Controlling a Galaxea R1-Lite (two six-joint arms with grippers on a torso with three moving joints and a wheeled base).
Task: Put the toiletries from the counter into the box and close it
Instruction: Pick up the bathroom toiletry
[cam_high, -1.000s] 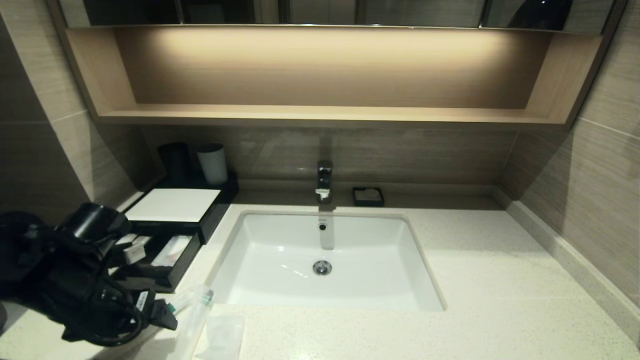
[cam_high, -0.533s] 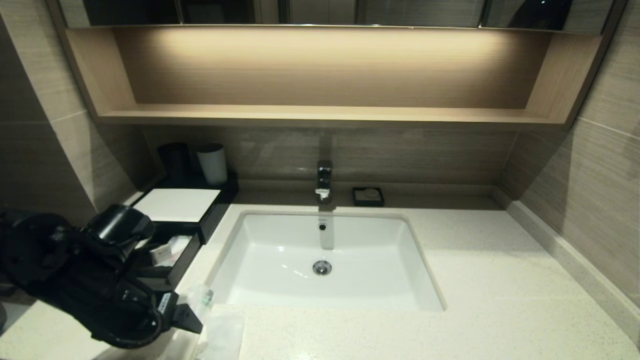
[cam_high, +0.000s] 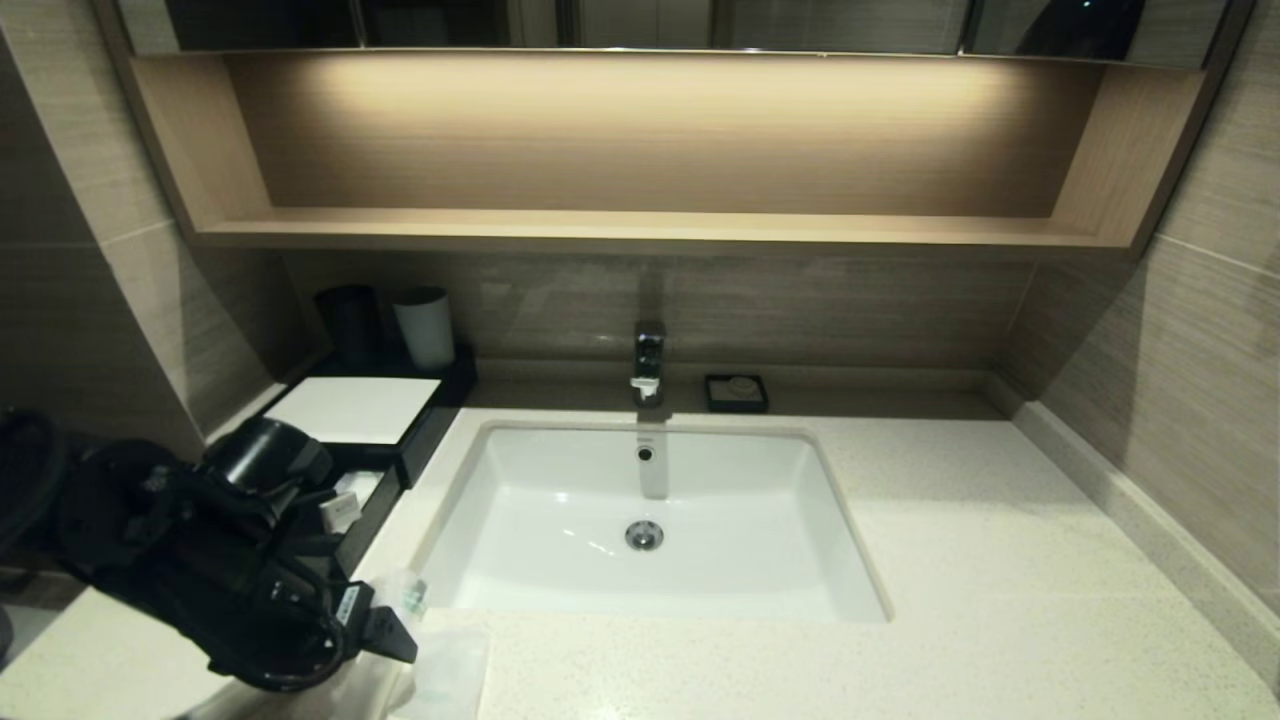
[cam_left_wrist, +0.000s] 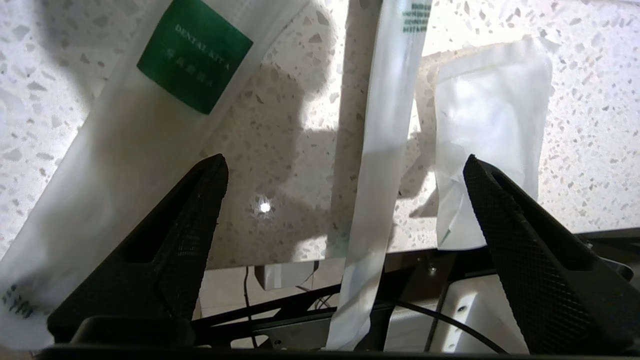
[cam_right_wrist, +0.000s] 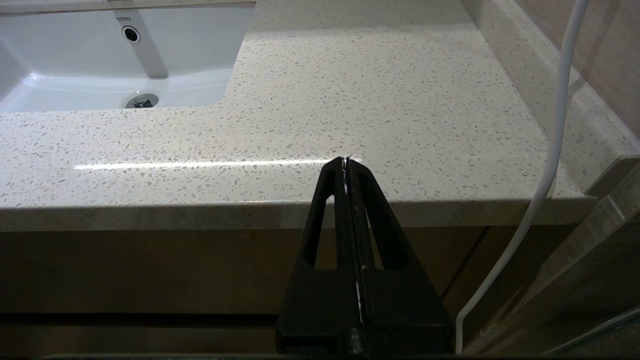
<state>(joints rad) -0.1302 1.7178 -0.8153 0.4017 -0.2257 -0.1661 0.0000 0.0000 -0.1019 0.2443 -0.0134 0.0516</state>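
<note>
The box sits at the tabletop's back left corner, its drawer pulled out. At the front left edge, the left claw hangs wide open over three toiletries: the green-label packet, a slim packet, a white sachet. The right claw is closed, off the front right edge.

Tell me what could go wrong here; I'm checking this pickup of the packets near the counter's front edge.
1. The left gripper is open over three wrappers at once, so it may catch the slim packet along with the sachet.
2. The slim packet overhangs the counter edge; a nudge could tip it off.
3. The green-label packet lies under one jaw and may get dragged.
</note>
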